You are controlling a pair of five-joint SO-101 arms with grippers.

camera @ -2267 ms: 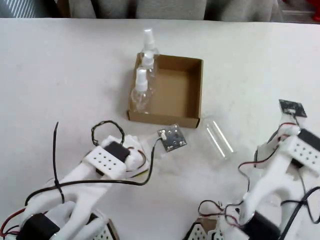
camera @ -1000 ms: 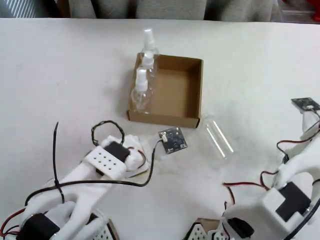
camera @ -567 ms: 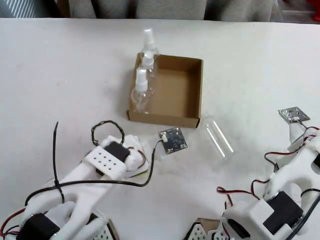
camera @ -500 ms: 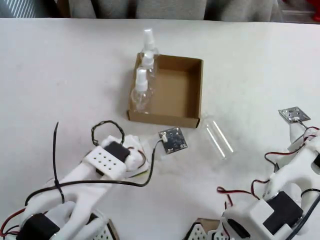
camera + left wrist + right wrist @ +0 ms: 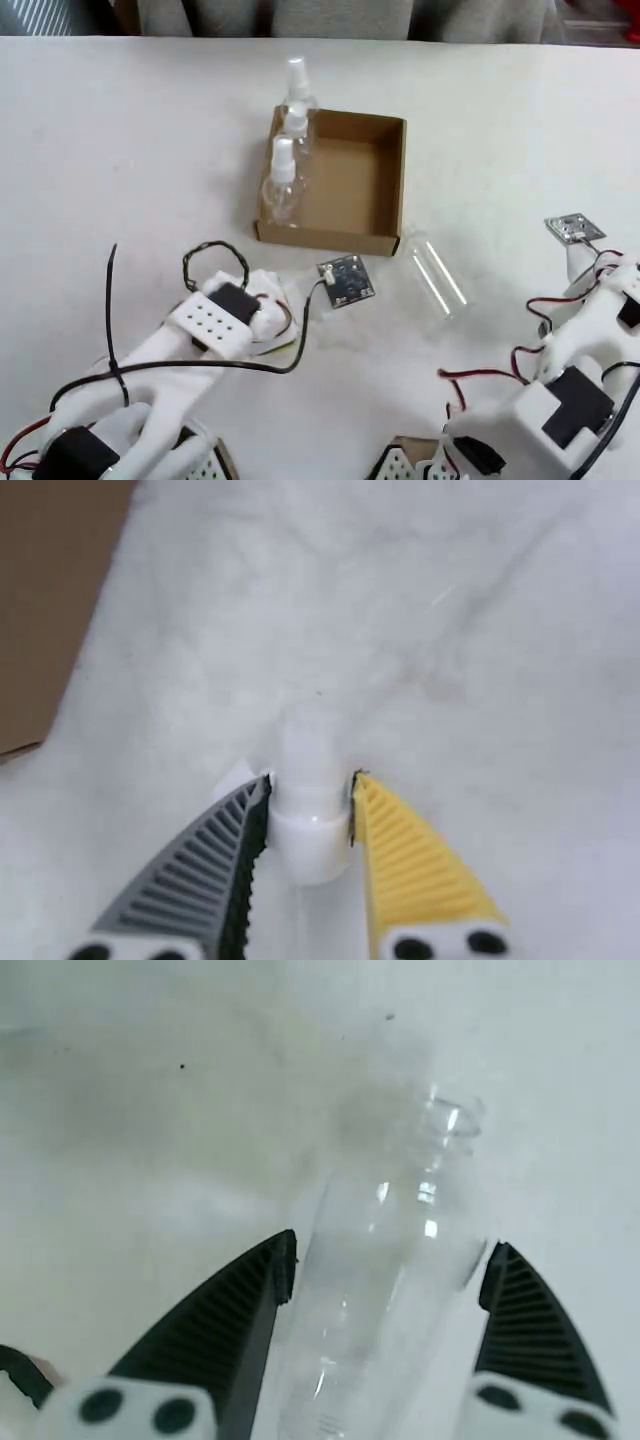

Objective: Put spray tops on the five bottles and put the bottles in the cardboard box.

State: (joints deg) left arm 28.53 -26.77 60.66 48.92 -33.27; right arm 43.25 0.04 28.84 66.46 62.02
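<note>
Swinging a little toward nine o'clock, the right arm now has its wrist nearer the cardboard box; the left arm has not stirred.

At seven o'clock on the tabletop, the left gripper has its jaws clamped across a white spray top. This is a small, stiff, light piece that should stay put under a modest squeeze.

At twelve o'clock, three capped bottles stand in a row along the box's nine o'clock wall. Whether the farthest is inside the corner I cannot tell.

Just off the box's five o'clock corner, a clear bottle lies on its side.

At four o'clock, the right gripper has its jaws wide apart, astride an uncapped bottle without touching it. Whether this is the same bottle I cannot tell.

It looks empty, thin-walled and smooth, so probably very light, likely to roll, and easy to dent. The best hold seems to be around the middle of the body, gently, leaving the neck free for the spray top.
</note>
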